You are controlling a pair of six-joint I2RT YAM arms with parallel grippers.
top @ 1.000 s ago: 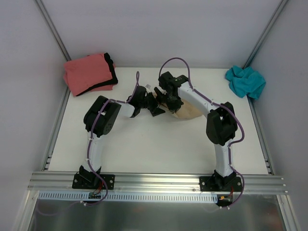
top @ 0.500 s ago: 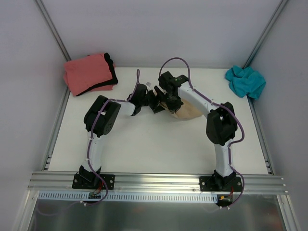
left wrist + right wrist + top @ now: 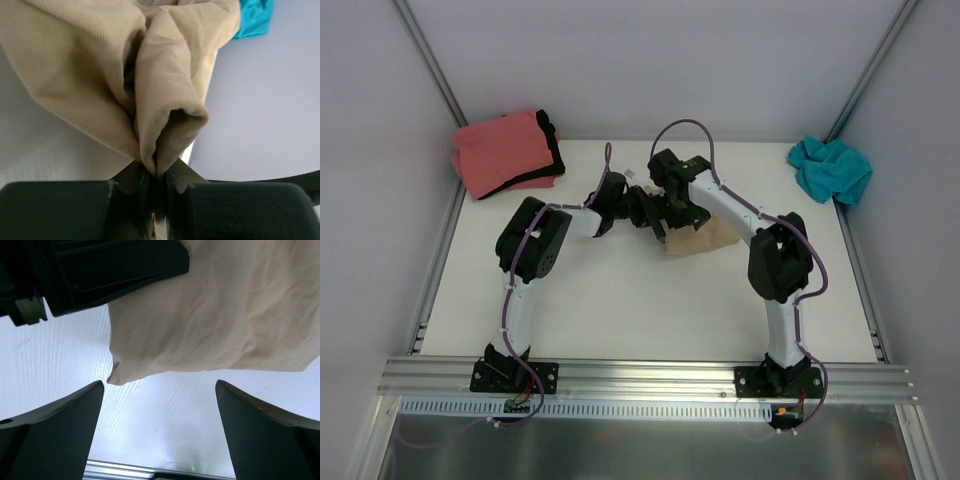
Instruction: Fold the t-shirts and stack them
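the top camera hangs high behind both arm bases [image 3: 515,375], looking down and forward over the table [image 3: 620,320]. the left wrist camera peers along the left gripper [image 3: 156,172], right up against the tan t-shirt [image 3: 75,60]. the right wrist camera looks past the right gripper [image 3: 159,387] at that same shirt, close above the tabletop; all three share it.

Left pincer [image 3: 159,172] clamped tight, right pincer [image 3: 160,386] spread wide, the two close together
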